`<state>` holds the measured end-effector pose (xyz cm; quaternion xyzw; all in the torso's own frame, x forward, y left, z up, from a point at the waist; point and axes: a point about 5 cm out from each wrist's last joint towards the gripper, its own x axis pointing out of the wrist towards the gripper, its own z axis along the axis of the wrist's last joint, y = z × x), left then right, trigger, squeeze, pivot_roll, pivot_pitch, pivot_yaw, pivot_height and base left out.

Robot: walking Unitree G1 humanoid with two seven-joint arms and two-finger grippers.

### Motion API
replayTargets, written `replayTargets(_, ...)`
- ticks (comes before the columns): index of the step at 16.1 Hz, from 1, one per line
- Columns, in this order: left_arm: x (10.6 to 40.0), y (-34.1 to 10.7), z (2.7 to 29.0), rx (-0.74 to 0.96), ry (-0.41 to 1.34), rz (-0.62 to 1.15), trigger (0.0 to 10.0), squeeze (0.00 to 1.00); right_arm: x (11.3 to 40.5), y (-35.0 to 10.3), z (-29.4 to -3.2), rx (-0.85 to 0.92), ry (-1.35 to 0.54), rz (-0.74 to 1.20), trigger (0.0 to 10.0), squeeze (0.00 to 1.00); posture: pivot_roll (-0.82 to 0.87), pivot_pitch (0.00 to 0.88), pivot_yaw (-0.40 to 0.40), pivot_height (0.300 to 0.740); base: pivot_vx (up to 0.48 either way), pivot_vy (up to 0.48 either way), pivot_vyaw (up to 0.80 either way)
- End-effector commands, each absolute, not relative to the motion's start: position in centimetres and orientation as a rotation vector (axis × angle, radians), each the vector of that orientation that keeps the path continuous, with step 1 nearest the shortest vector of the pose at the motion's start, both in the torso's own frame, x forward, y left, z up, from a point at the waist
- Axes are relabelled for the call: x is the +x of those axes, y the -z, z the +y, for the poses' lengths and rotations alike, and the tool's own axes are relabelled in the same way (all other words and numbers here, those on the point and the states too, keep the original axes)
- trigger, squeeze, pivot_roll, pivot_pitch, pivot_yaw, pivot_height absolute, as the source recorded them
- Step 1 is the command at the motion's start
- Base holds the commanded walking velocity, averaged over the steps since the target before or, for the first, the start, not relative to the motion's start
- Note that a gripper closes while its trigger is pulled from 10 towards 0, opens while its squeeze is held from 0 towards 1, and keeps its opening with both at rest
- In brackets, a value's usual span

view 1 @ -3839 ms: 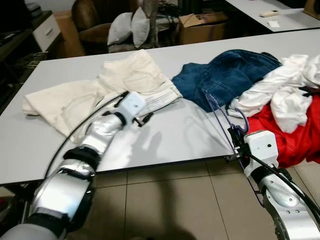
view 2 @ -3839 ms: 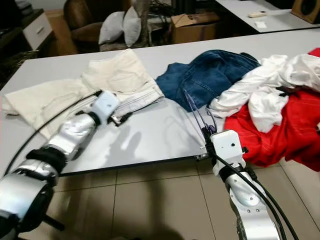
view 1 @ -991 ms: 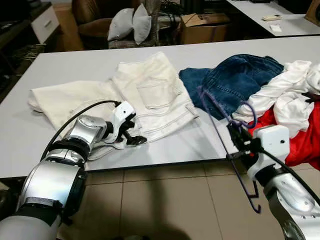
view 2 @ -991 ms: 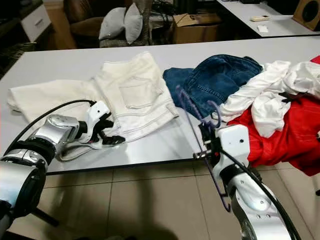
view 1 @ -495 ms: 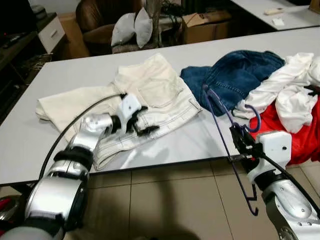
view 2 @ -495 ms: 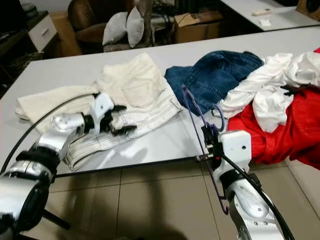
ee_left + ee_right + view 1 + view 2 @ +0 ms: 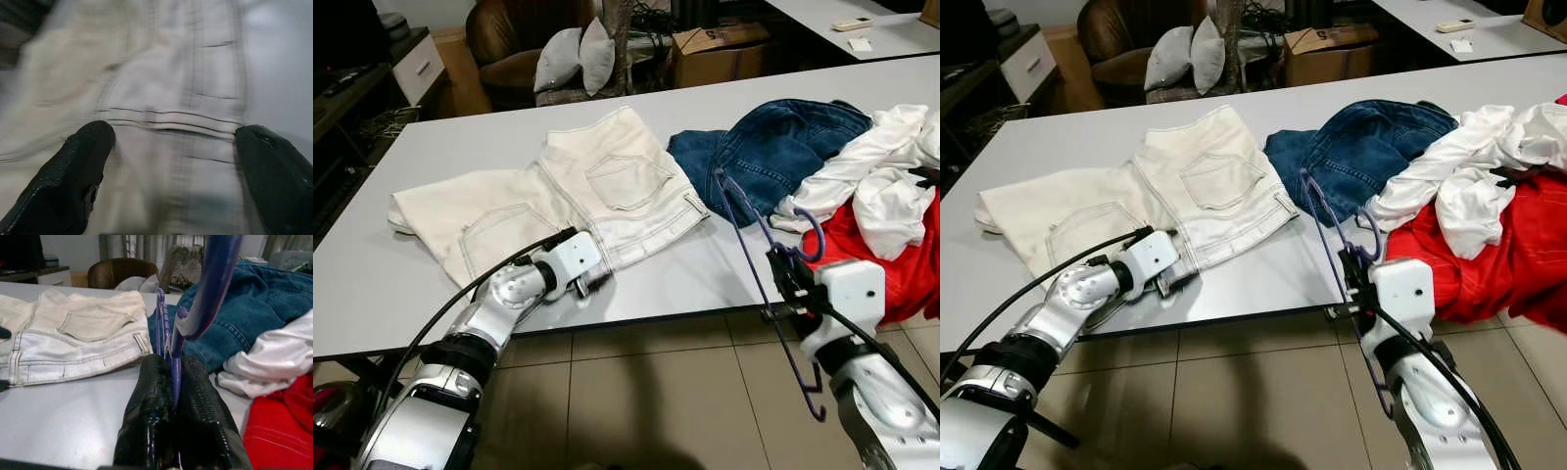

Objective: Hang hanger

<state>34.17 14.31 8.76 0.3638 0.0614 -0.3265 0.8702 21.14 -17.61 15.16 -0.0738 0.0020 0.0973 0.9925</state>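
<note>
Right gripper [image 7: 172, 382] clamped tight on the purple hanger [image 7: 759, 284]; left gripper [image 7: 171, 147] spread wide over the cream trousers [image 7: 558, 201] on the worktop [image 7: 372, 284]

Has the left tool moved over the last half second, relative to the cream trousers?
Yes. The left tool has pulled back toward the table's near edge, from above the cream trousers down to their waistband, its fingers open.
</note>
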Motion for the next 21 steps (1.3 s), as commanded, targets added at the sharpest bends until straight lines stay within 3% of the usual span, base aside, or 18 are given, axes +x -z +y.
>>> replayTargets(1, 34.4, -8.8, 14.3, 0.816, 0.630, 0.105, 10.0, 0.07, 21.3, -15.2, -17.2, -0.144, -0.219, -0.007, 10.0, 0.00, -0.17, 0.000, 0.158, 0.740, 0.000, 0.000, 0.00)
replayTargets(2, 34.1, -8.2, 13.7, 0.806, 0.657, 0.111, 10.0, 0.00, 21.4, -15.2, -17.1, -0.146, -0.225, -0.009, 10.0, 0.00, -0.17, 0.000, 0.157, 0.740, 0.000, 0.000, 0.00)
replayTargets(6, 32.5, -5.7, 11.4, 0.892, 0.821, 0.177, 10.0, 0.00, 21.5, -15.3, -17.1, -0.152, -0.233, -0.014, 10.0, 0.00, -0.18, 0.000, 0.163, 0.740, 0.000, 0.000, 0.00)
replayTargets(8, 32.3, -4.9, 11.1, 0.770, 0.809, 0.262, 10.0, 0.00, 21.5, -15.3, -17.0, -0.154, -0.235, -0.015, 10.0, 0.00, -0.19, 0.000, 0.167, 0.740, 0.000, 0.000, 0.00)
replayTargets(11, 32.6, -4.3, 11.8, 0.730, 0.761, 0.361, 10.0, 0.00, 21.4, -15.3, -17.0, -0.154, -0.234, -0.016, 10.0, 0.00, -0.20, 0.000, 0.170, 0.740, 0.000, 0.000, 0.00)
replayTargets(12, 32.5, -4.1, 11.9, 0.711, 0.772, 0.389, 8.2, 0.00, 21.4, -15.2, -16.9, -0.154, -0.237, -0.014, 10.0, 0.00, -0.20, 0.000, 0.168, 0.740, 0.000, 0.000, 0.00)
replayTargets(13, 32.6, -4.1, 11.9, 0.655, 0.776, 0.432, 0.0, 0.00, 21.5, -15.2, -16.8, -0.156, -0.243, -0.014, 10.0, 0.00, -0.20, 0.000, 0.165, 0.740, 0.000, 0.000, 0.00)
replayTargets(16, 32.8, -4.0, 11.9, 0.552, 0.783, 0.526, 0.0, 0.00, 21.7, -15.3, -16.8, -0.163, -0.252, -0.017, 10.0, 0.00, -0.19, 0.000, 0.161, 0.740, 0.000, 0.000, 0.00)
replayTargets(21, 33.0, -3.9, 12.7, 0.621, 0.769, 0.562, 0.0, 0.00, 21.8, -15.4, -16.9, -0.170, -0.257, -0.021, 10.0, 0.00, -0.19, 0.000, 0.159, 0.740, 0.000, 0.000, 0.00)
